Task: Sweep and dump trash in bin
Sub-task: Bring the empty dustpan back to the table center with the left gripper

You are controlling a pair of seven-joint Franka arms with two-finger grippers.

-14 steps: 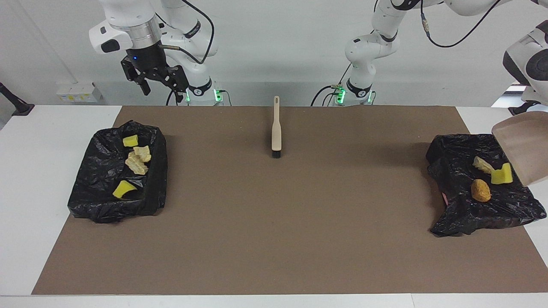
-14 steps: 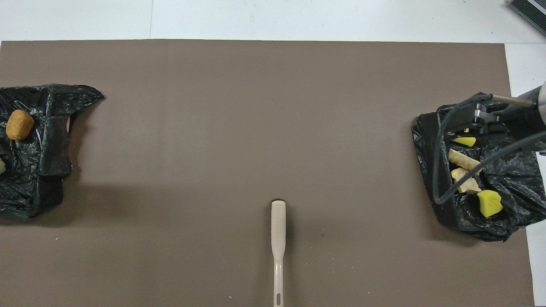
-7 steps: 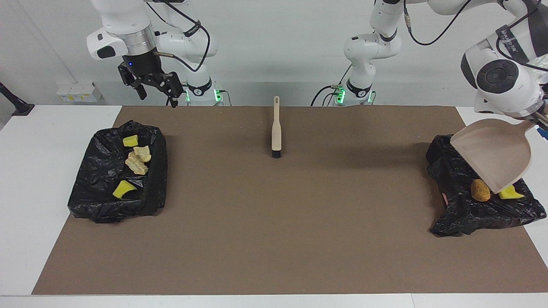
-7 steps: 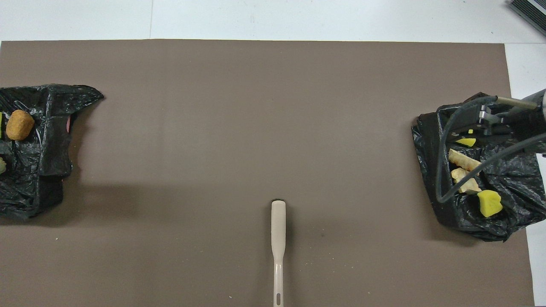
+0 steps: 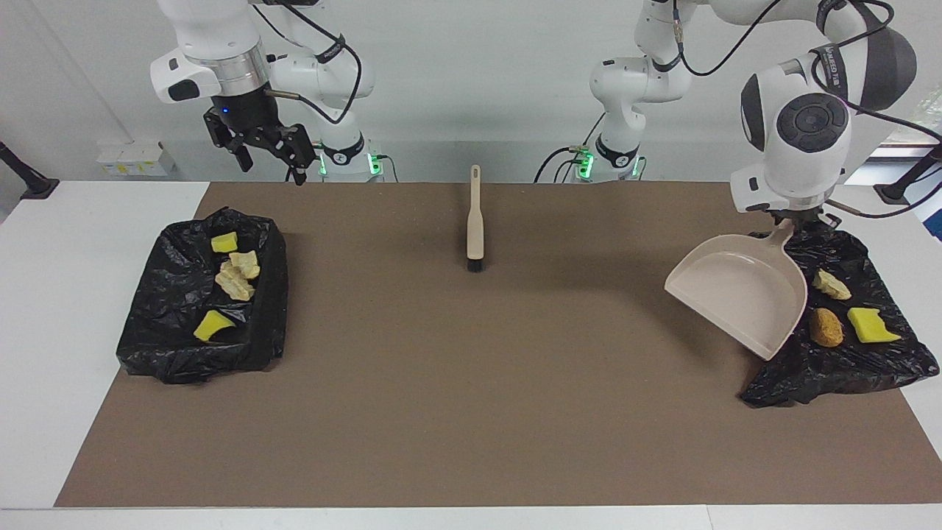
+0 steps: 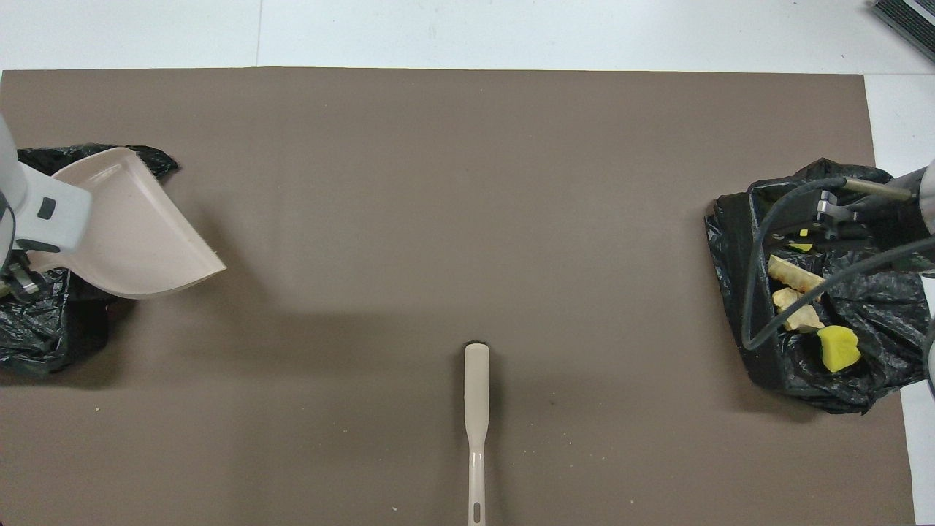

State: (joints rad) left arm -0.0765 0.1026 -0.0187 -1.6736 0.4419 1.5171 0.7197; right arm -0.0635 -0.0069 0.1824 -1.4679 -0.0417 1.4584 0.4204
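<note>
Your left hand (image 5: 797, 215), clenched on the tilted dustpan (image 5: 736, 294) beside the bin (image 5: 868, 361) holding three trash pieces (image 5: 826, 327), risks snagging the liner; your right hand (image 5: 266, 147) waits released over the tabletop's edge, four pieces (image 5: 234, 278) in the other bin (image 5: 169, 324).

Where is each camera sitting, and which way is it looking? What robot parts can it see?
Facing view: high across the table, looking at the robots; both arms show in part, the left gripper shut on the dustpan handle, the right gripper open over the table's edge.
Overhead view: high above the robots' end, looking steeply down; only the left arm's wrist by the dustpan and the right gripper with its cable show.
Both share: the brush, the dustpan, both black bin bags and the yellow and beige trash.
</note>
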